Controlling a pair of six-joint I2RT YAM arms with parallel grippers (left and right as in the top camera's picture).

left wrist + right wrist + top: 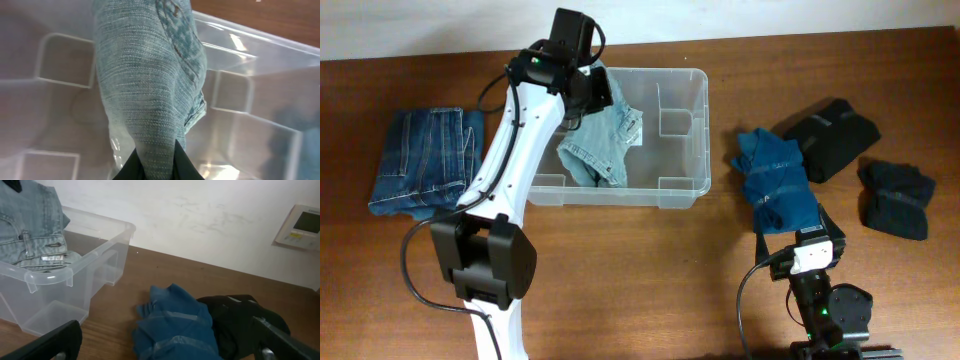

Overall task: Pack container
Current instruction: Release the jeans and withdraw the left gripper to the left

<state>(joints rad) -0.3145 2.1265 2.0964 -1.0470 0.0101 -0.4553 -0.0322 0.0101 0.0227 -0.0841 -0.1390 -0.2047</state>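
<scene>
The clear plastic container [682,140] sits at the table's middle back. My left gripper [588,88] is over its left part, shut on light blue denim shorts [600,140] that hang down into the bin. In the left wrist view the shorts [150,85] hang from the jaws [156,167] above the container's floor [60,105]. My right gripper [165,347] is open and empty near the front right, just before a folded blue garment [776,182]. That blue garment [175,325] and the container [75,265] also show in the right wrist view.
Folded dark blue jeans [425,160] lie left of the container. A black garment [830,135] and a dark navy one [897,198] lie at the right. A white wall [200,210] with a thermostat [299,227] is behind the table.
</scene>
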